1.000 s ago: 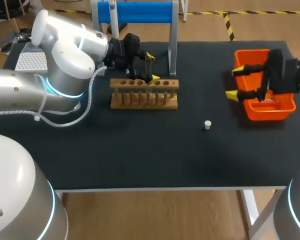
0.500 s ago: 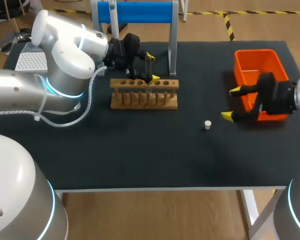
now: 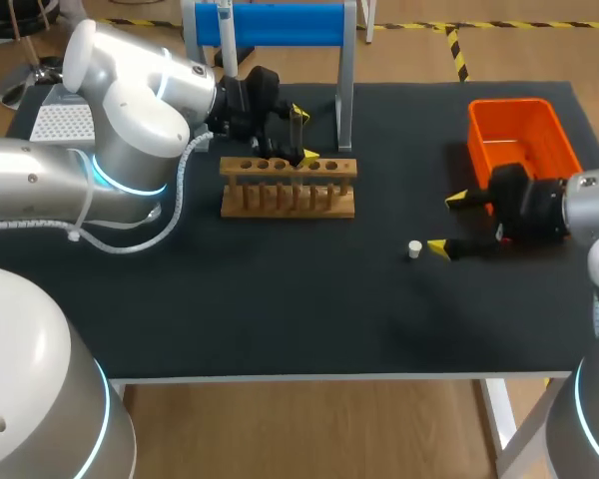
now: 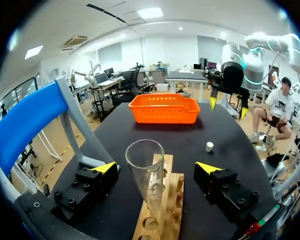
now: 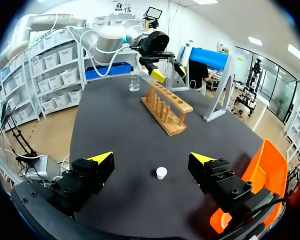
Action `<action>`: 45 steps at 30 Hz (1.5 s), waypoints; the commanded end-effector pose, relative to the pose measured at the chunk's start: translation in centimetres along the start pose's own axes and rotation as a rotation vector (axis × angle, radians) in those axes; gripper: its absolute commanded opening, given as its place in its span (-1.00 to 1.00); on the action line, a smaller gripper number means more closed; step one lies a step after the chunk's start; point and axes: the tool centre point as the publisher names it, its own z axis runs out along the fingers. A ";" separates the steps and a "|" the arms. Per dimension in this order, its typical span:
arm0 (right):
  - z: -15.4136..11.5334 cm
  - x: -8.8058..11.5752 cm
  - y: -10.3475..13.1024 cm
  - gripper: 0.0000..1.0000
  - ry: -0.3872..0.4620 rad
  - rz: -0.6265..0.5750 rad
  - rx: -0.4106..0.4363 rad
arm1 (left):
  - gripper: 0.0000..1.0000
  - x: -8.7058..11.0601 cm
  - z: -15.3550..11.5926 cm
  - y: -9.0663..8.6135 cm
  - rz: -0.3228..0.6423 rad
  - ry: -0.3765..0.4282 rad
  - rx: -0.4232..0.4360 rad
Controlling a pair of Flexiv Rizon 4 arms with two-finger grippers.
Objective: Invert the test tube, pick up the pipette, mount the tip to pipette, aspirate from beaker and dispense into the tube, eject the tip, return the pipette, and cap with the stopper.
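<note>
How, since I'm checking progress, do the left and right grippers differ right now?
The left gripper is at the wooden rack, far side of the table; the right gripper is beside the orange basket. A glass test tube stands between the left gripper's fingers; only the small white stopper lies near the right gripper's. Both are open, gripping nothing.

An orange basket sits at the black table's far right side; a wooden rack stands well apart, before a blue-barred stand.
</note>
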 end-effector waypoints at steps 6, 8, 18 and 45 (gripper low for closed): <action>-0.1 0.0 0.0 1.00 0.000 0.000 0.002 | 1.00 -0.1 0.1 0.0 -0.001 0.002 -0.002; -0.1 0.0 0.0 1.00 0.000 0.000 0.002 | 1.00 -0.1 0.1 0.0 -0.001 0.002 -0.002; -0.2 0.3 -0.3 1.00 0.001 0.001 0.003 | 1.00 -0.1 0.1 0.0 -0.001 0.002 -0.002; 4.0 0.0 -3.8 1.00 -0.024 0.136 0.065 | 1.00 -0.1 0.1 0.0 -0.001 0.002 -0.002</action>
